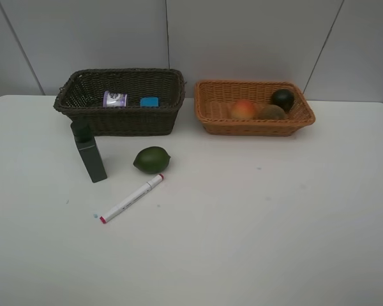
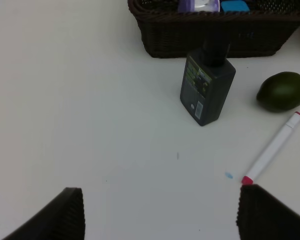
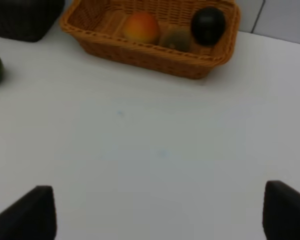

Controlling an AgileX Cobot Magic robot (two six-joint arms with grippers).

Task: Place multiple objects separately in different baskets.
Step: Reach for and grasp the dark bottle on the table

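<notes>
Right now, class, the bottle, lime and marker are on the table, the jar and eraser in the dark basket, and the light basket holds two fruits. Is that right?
No: the light basket holds three fruits, not two: peach, kiwi and mangosteen, as the exterior high view shows. The bottle, lime and marker are on the table, the jar and eraser in the dark basket.

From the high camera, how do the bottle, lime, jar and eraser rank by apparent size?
1. dark green bottle
2. green lime
3. purple-lidded jar and blue eraser: near alike and farther back, so unranked.
</notes>
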